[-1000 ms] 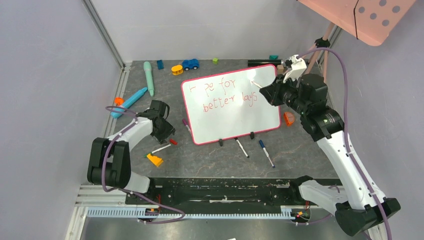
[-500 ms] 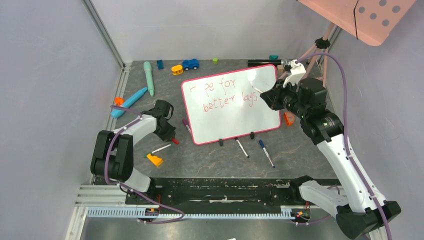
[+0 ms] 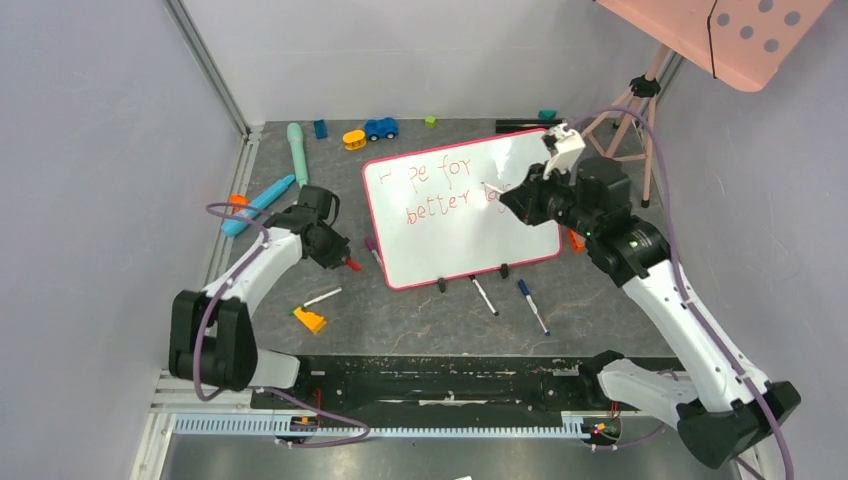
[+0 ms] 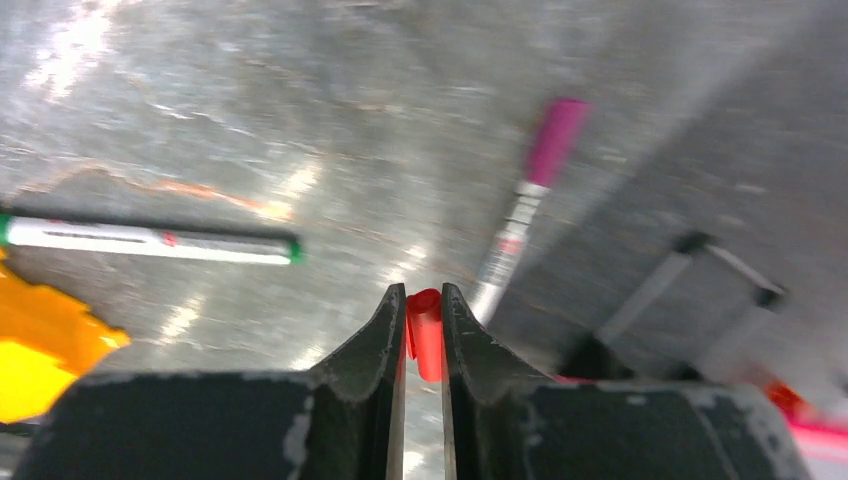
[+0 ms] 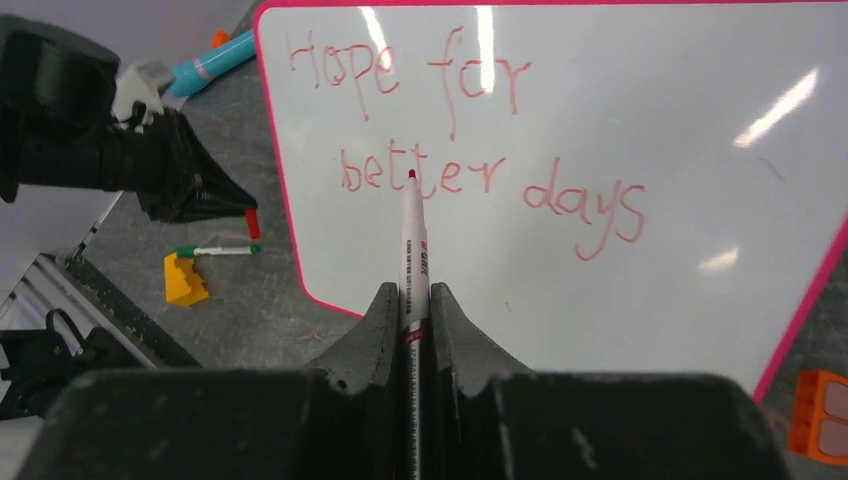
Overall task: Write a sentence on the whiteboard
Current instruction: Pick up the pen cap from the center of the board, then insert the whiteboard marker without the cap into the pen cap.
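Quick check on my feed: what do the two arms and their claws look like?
Both arms have white links between black joints; a purple cable loops along the left arm and the right arm. The right wrist carries a white block. The left claw and right claw have black tapered fingers with scuffed pale edges.

The whiteboard (image 3: 470, 245), glossy white with a red-pink rounded frame, stands propped on two black feet on the table (image 3: 420, 310). The sentence (image 5: 585, 205), in red handwriting, reads "Hope for better days" on two lines.
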`<action>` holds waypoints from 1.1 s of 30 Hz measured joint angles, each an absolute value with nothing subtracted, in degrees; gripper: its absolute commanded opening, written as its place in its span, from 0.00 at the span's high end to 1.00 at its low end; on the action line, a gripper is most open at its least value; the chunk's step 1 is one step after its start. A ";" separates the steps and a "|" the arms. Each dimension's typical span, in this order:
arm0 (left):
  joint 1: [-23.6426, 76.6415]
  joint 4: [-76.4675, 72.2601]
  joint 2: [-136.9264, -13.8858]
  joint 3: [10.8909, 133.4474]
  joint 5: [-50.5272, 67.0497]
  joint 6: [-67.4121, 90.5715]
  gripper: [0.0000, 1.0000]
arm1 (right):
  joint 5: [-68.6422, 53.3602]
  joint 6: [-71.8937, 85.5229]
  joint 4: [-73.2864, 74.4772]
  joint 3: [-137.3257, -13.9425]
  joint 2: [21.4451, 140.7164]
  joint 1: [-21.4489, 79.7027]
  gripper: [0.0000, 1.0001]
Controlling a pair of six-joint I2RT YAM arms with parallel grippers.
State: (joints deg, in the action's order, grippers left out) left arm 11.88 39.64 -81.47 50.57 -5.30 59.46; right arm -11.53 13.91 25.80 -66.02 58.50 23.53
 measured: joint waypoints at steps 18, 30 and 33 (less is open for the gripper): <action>12.23 30.17 -58.89 52.27 11.16 93.27 0.98 | -15.29 13.85 12.49 -71.99 73.32 41.34 1.00; 15.86 27.00 -63.09 55.02 13.21 98.89 0.98 | -15.16 11.38 13.19 -73.06 75.99 45.17 1.00; 16.16 26.35 -63.11 55.02 14.09 100.53 0.98 | -14.41 10.81 14.20 -73.19 76.36 45.17 1.00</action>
State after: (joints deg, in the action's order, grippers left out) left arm 16.16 26.35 -63.11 55.02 14.09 100.53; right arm -14.41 10.81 14.20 -73.19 76.36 45.17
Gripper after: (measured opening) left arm 0.190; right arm 0.122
